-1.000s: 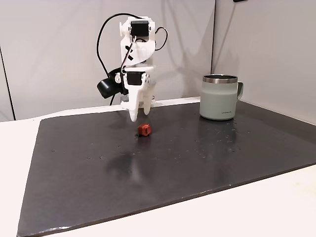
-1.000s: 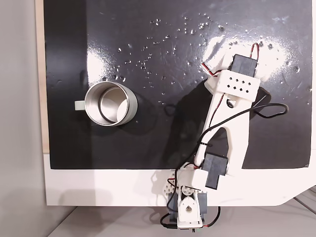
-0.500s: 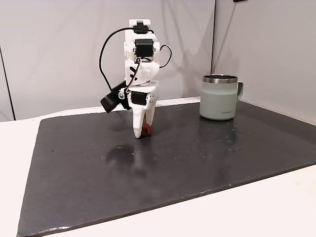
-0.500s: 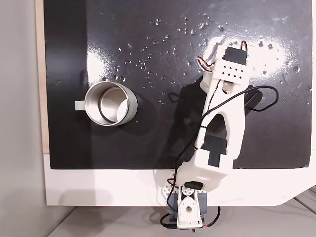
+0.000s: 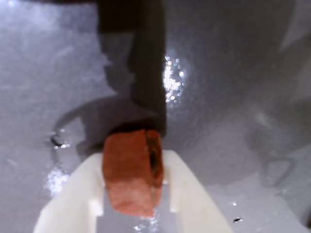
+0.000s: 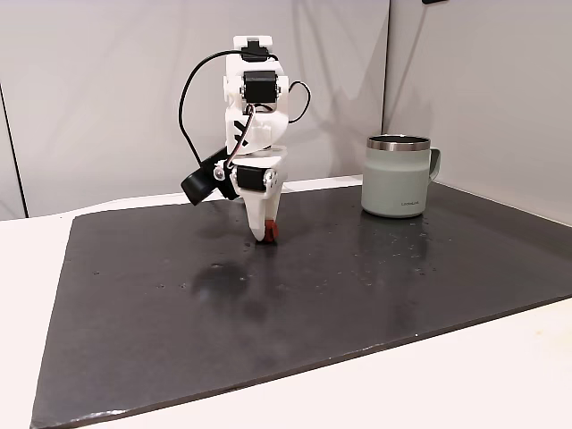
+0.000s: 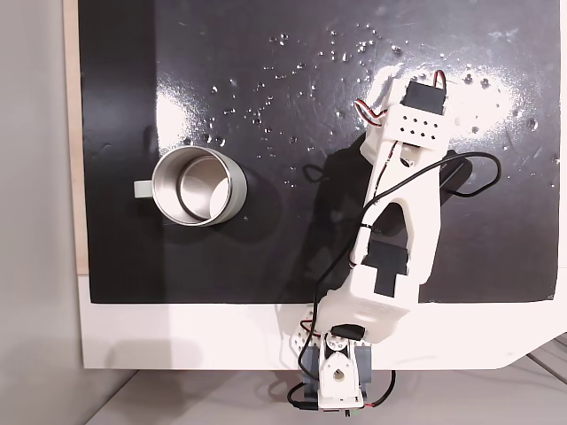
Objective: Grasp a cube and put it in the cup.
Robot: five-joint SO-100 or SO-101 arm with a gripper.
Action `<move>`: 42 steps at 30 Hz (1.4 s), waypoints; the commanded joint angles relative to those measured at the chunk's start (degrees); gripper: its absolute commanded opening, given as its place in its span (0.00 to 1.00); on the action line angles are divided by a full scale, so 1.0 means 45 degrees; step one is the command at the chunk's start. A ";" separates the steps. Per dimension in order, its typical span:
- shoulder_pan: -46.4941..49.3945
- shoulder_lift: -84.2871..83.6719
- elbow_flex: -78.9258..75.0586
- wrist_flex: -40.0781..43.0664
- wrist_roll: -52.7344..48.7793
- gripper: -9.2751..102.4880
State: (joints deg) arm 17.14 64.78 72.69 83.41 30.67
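I have the jaws of the gripper (image 5: pixel 132 204) closed on the cube (image 5: pixel 132 175), pinched between both fingertips just above the mat (image 6: pixel 357 295), ready for carrying to the cup (image 6: pixel 399 176).

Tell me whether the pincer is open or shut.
Shut: in the wrist view the white pincer has its fingers pressed against both sides of the small reddish-orange cube.

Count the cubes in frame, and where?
1. The cube sits between the gripper fingers, low over the black mat, as the wrist view shows. Others could be hidden under the arm.
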 commanded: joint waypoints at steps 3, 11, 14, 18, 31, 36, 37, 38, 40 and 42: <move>0.0117 0.0410 -0.0684 0.0137 -0.0215 0.11; -0.0410 0.3320 -0.0723 0.1289 -0.0586 0.10; -0.0645 0.4688 -0.0938 0.1953 -0.0801 0.10; -0.0859 0.6543 -0.1289 0.2676 -0.1152 0.10; -0.1855 0.8965 -0.1758 0.3047 -0.2051 0.10; -0.3867 0.9375 -0.1816 0.2578 -0.2676 0.10; -0.4414 0.9492 -0.1816 0.2441 -0.2891 0.09; -0.5020 0.9570 -0.1816 0.2305 -0.3125 0.09; -0.6250 0.9590 -0.1816 0.2129 -0.3574 0.09; -0.7324 0.9492 -0.1758 0.2012 -0.3965 0.09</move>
State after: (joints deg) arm -9.58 105.38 67.94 94.13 15.12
